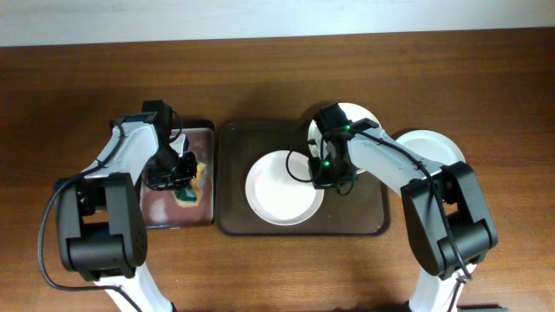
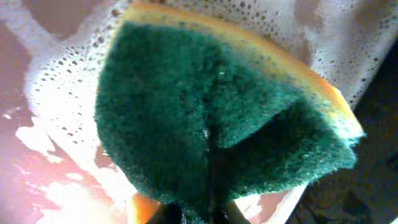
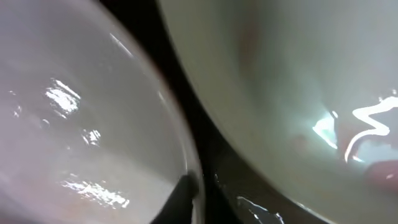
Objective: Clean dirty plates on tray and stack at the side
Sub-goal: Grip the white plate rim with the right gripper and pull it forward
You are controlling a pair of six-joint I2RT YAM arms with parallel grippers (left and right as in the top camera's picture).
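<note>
The dark brown tray (image 1: 230, 221) holds a white plate (image 1: 277, 191) in its middle and a second plate (image 1: 357, 114) at its far right corner, partly under my right arm. A third plate (image 1: 434, 147) lies on the table to the right of the tray. My right gripper (image 1: 325, 176) is at the middle plate's right rim. In the right wrist view one finger (image 3: 199, 199) lies over that rim (image 3: 81, 124), and the second plate (image 3: 298, 93) shows faint reddish marks. My left gripper (image 1: 178, 169) is shut on a green and yellow sponge (image 2: 211, 106).
The sponge is in a small black tray with a reddish inside (image 1: 165, 208), left of the brown tray, with white foam in it (image 2: 56, 106). Wooden table lies all round, with a pale wall edge at the back.
</note>
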